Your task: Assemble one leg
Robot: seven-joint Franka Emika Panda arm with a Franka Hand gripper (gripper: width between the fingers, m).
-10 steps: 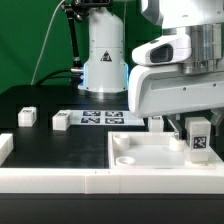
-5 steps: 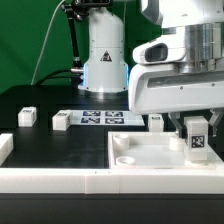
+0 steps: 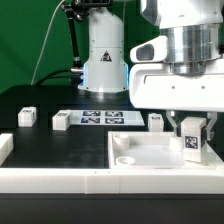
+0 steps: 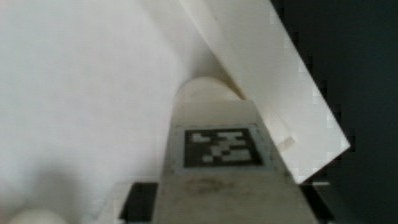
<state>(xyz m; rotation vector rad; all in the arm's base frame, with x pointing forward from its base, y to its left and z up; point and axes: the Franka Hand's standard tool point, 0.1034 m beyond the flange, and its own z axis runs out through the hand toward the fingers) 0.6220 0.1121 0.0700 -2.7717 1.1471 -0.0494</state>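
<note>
A leg (image 3: pixel 193 143), a small white block with a black-and-white tag, stands upright in my gripper (image 3: pixel 193 128) over the right part of the large white tray (image 3: pixel 140 172). The fingers are shut on its sides. In the wrist view the same leg (image 4: pixel 219 130) runs away from the camera between the two dark fingertips (image 4: pixel 146 199), its tag facing the camera, with the tray's raised rim (image 4: pixel 267 70) beside it. Whether its lower end touches the tray floor I cannot tell.
Three more legs lie on the black table: one at the exterior view's left (image 3: pixel 27 116), one by the marker board (image 3: pixel 61 120), one behind the tray (image 3: pixel 156 121). The marker board (image 3: pixel 97 118) lies mid-table. The robot base (image 3: pixel 103 55) stands behind. A white bar (image 3: pixel 5 148) lies at the left edge.
My gripper has turned about its vertical axis with the leg in it, and the leg has shifted slightly to the exterior view's left and up. The other parts have not moved.
</note>
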